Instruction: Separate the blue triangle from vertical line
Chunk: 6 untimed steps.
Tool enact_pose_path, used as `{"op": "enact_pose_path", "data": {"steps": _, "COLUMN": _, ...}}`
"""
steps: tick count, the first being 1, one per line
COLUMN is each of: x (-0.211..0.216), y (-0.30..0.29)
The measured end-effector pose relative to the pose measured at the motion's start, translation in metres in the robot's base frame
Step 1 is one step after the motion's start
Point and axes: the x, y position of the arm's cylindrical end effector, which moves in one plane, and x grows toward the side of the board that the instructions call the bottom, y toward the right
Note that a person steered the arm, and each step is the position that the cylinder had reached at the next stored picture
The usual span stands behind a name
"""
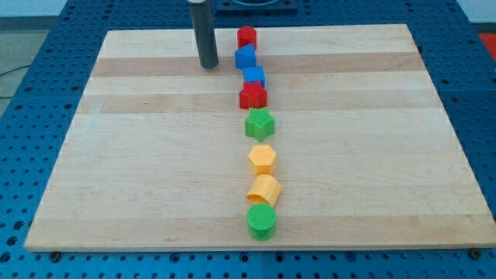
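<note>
A vertical line of blocks runs down the middle of the wooden board [139,155]. From the view's top: a red block [246,36], the blue triangle [246,56], a blue block [254,77], a red star-like block [253,97], a green star [260,123], a yellow hexagon [263,159], a yellow block [264,189] and a green cylinder [261,221]. My tip [208,65] rests on the board just left of the blue triangle, a small gap apart from it.
The board lies on a blue perforated table [31,93]. The board's top edge is close behind the red block at the line's top.
</note>
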Motion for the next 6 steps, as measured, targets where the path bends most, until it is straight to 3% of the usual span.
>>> {"op": "enact_pose_path", "data": {"steps": 3, "x": -0.019, "y": 0.066}}
{"op": "enact_pose_path", "data": {"steps": 4, "x": -0.017, "y": 0.113}}
{"op": "enact_pose_path", "data": {"steps": 6, "x": -0.009, "y": 0.149}}
